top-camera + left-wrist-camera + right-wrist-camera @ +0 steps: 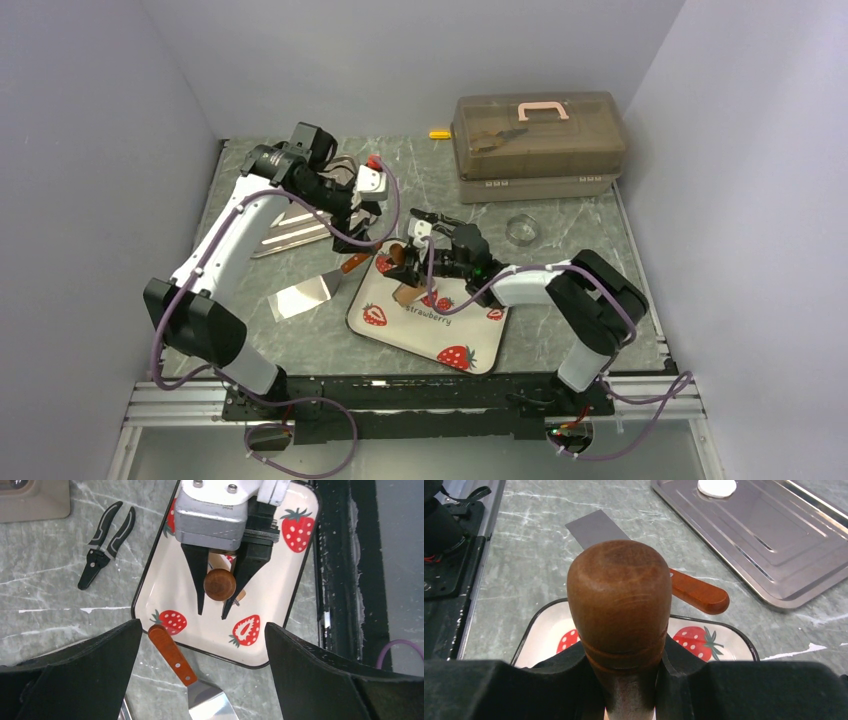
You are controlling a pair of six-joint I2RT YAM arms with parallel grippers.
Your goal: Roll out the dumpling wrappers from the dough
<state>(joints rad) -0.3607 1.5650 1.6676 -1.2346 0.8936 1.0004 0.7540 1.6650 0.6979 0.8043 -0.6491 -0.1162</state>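
Far left: the steel tray (774,540) lies on the counter (45,595), partly under your left arm. The dough (716,487), a small flat white disc, sits on that tray. From your right end effector it is ahead and well apart, past the spatula.

Your left end effector (203,630) hangs above the far-left corner of the strawberry plate (165,595). Its jaws are spread wide and hold nothing.

Just below it, the spatula (172,655) lies flat on the counter. The tip of its wooden handle is at the plate's rim, and the blade points away from the plate.

Your right end effector (212,615) is over the plate, directly under the left one. Its jaws are partly closed around the brown wooden roller (619,605), gripping just below the rounded knob, which points up at the left wrist camera. You cannot tell whether the roller's lower end touches the plate.

Black pliers (102,550) lie on the counter beyond the plate.

Right of your right end effector: a clear ring (522,230), and behind it the closed toolbox (540,140).
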